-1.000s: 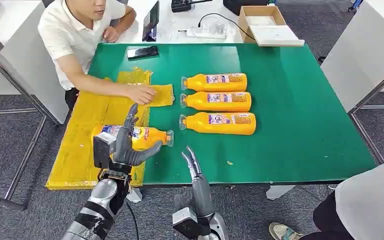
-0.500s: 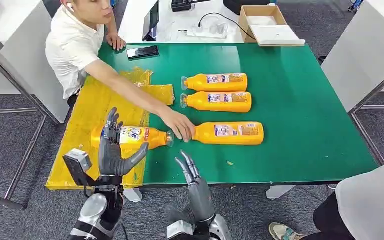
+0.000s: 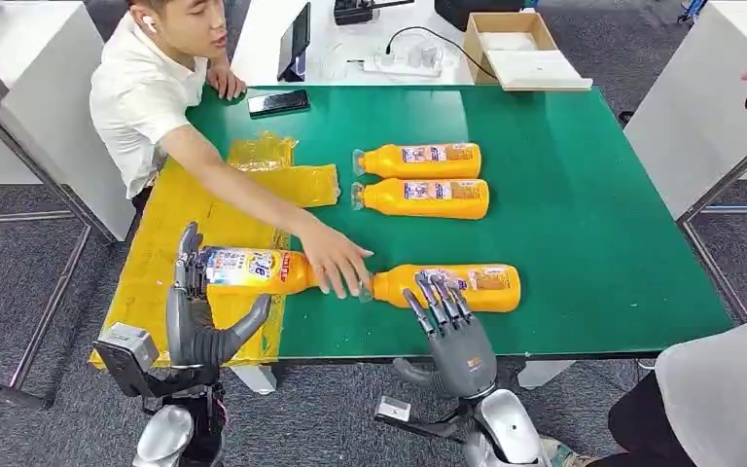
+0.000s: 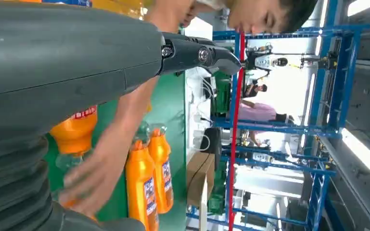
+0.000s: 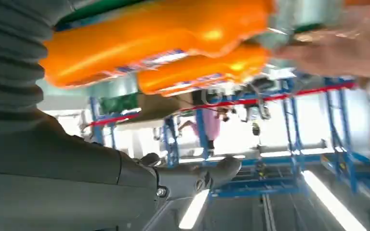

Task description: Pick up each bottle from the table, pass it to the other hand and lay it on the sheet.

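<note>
An orange bottle [image 3: 248, 270] lies on the yellow sheet [image 3: 160, 229] at the left of the green table [image 3: 584, 195]. My left hand [image 3: 199, 316] is open in front of it, with fingertips up beside its base. A second bottle [image 3: 452, 284] lies near the front edge; my right hand [image 3: 447, 341] is open just before it, fingers spread. A person's hand [image 3: 336, 261] rests between the two bottles' caps. Two more bottles [image 3: 418, 160] [image 3: 423, 197] lie side by side farther back. The left wrist view shows my thumb [image 4: 197, 53] and these bottles [image 4: 142, 187]; the right wrist view shows an orange bottle [image 5: 149, 38] close up.
The person in a white shirt [image 3: 141, 92] sits at the far left corner, arm stretched across the sheet. Folded yellow bags [image 3: 302, 183] lie near the sheet. A phone [image 3: 278, 101] and a cardboard box [image 3: 515, 44] are at the back. Another person [image 3: 720, 399] stands at the front right.
The person dragged the nearest bottle toward the front edge and now has a hand between the two caps. My right hand came down to the table edge with fingers spread. My left hand drew back and up.
</note>
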